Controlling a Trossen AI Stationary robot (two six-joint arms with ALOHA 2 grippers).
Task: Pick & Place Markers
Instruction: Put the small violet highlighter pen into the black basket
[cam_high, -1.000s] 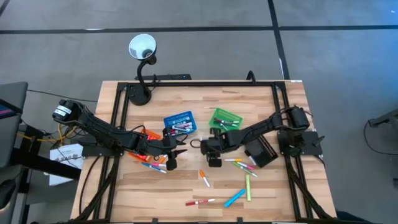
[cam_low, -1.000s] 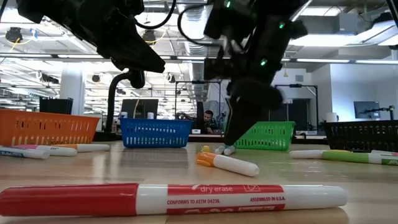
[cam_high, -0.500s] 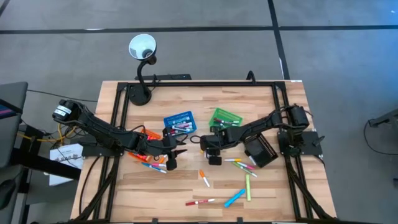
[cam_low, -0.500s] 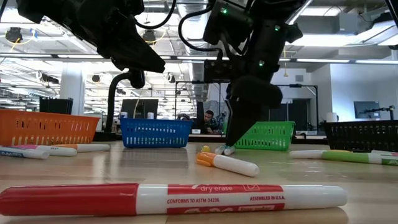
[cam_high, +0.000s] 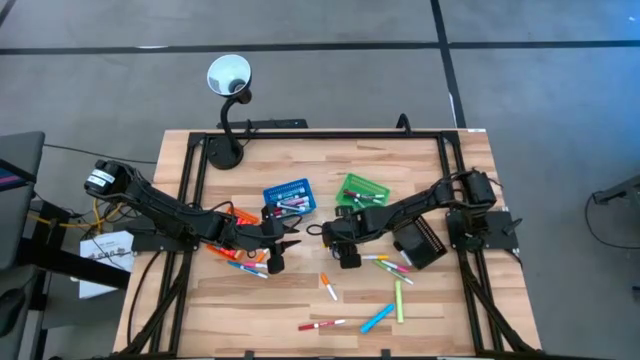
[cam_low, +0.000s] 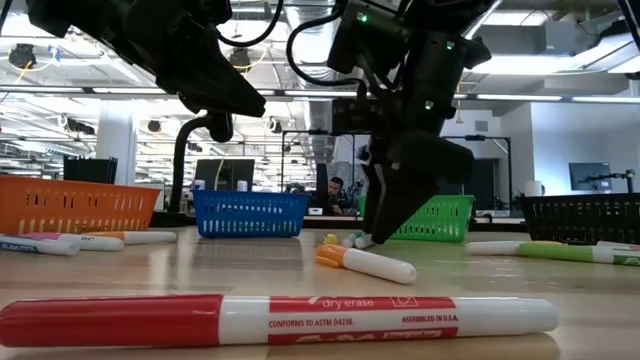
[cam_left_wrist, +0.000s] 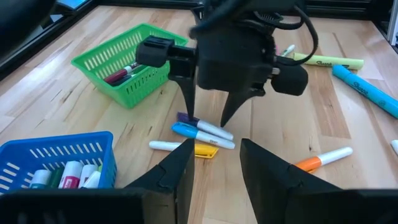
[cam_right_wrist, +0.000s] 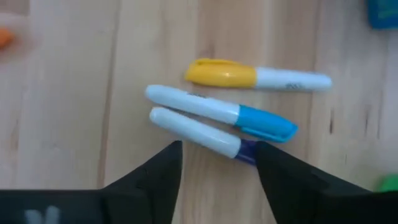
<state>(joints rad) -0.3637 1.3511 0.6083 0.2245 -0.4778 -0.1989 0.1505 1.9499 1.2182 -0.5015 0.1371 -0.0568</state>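
Three white-barrelled markers lie side by side on the table: yellow-capped (cam_right_wrist: 258, 77), blue-capped (cam_right_wrist: 221, 112) and purple-capped (cam_right_wrist: 198, 133). My right gripper (cam_right_wrist: 217, 167) hangs open just over them, pointing down, one finger on either side of the purple-capped marker's cap end. From the left wrist view the right gripper (cam_left_wrist: 208, 118) stands over the same trio (cam_left_wrist: 202, 132). My left gripper (cam_left_wrist: 214, 165) is open and waits to the left of them, above the table (cam_high: 292, 240). More markers lie scattered near the front edge, such as a red one (cam_low: 280, 320) and an orange-capped one (cam_low: 365, 263).
Four mesh baskets stand behind the grippers: orange (cam_low: 75, 203), blue (cam_high: 288, 197) and green (cam_high: 361, 189), both holding markers, and black (cam_high: 420, 240) under the right arm. A lamp base (cam_high: 222, 150) sits at the far left corner. Loose markers (cam_high: 390, 265) lie right of the right gripper.
The right gripper has sunk a little lower over the three markers and shifted slightly toward the table's right and near edge. The markers have stayed where they were.
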